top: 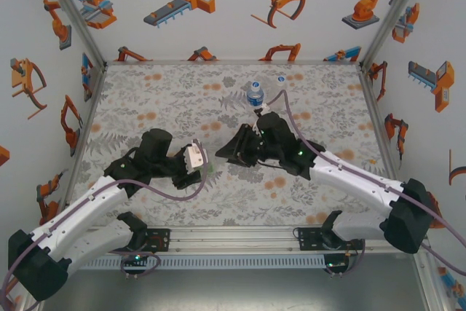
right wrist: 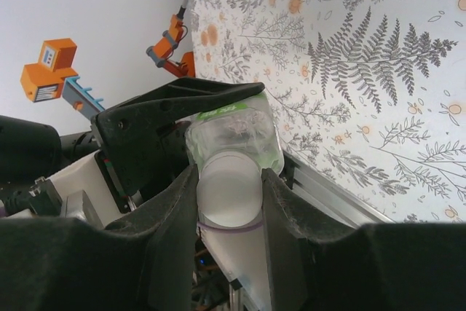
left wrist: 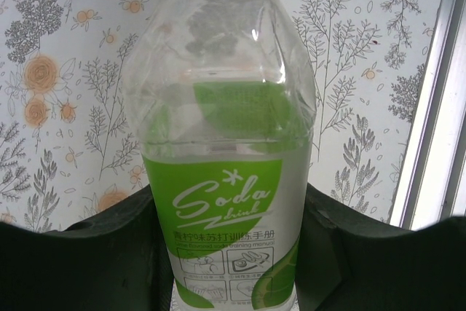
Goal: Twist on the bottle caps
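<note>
My left gripper (left wrist: 229, 253) is shut on a clear bottle with a green "Soda drink" label (left wrist: 226, 143), gripping it at the label. In the top view this gripper (top: 198, 158) holds the bottle lying towards the right gripper (top: 227, 152). A round whitish bottle cap (right wrist: 229, 194) sits against the mouth of the green-label bottle (right wrist: 233, 132), and my right gripper (right wrist: 229, 205) is shut on it, one finger on each side. A second bottle with a blue label (top: 255, 93) stands upright at the back of the table.
A small pale round object (top: 280, 76) lies just right of the blue-label bottle. The floral table (top: 145, 100) is walled on three sides. An aluminium rail (top: 240, 234) runs along the near edge, well away from both grippers.
</note>
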`<state>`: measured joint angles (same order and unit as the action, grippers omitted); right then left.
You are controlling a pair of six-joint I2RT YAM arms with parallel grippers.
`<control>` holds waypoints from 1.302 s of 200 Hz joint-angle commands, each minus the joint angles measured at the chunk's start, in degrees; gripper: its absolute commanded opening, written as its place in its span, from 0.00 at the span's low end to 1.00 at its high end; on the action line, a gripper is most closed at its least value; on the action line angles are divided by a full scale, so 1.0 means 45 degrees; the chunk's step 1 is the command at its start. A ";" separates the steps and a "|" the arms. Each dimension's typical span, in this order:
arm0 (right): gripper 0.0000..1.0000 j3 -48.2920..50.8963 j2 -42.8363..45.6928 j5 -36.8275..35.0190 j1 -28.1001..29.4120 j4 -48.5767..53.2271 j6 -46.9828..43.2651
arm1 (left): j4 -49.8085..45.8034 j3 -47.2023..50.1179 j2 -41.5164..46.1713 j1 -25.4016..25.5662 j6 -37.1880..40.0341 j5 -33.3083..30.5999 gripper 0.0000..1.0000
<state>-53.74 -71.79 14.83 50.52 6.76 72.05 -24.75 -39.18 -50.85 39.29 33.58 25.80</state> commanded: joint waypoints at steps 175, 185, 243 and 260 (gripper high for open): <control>0.56 -0.4541 -0.0669 0.2752 -0.2809 0.5117 -0.5909 | 0.1048 -0.1000 -0.0555 0.0264 0.0024 -0.0242 0.00; 0.56 -0.4160 -0.0627 0.2895 -0.2809 0.4707 -0.4595 | 0.1025 -0.1025 -0.0612 0.0266 0.0023 -0.0535 0.00; 0.54 -0.2551 -0.0412 0.3613 -0.2763 0.3157 -0.1578 | 0.0761 -0.1251 -0.1015 0.0258 -0.0020 -0.1024 0.00; 0.52 -0.2480 -0.0591 0.3730 -0.2751 0.3204 -0.1601 | 0.0590 -0.1388 -0.1180 0.0289 -0.0040 -0.1046 0.00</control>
<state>-65.06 -74.26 29.15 38.26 23.07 60.64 -20.36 -42.85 -55.40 40.47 34.09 21.78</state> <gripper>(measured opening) 0.530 0.514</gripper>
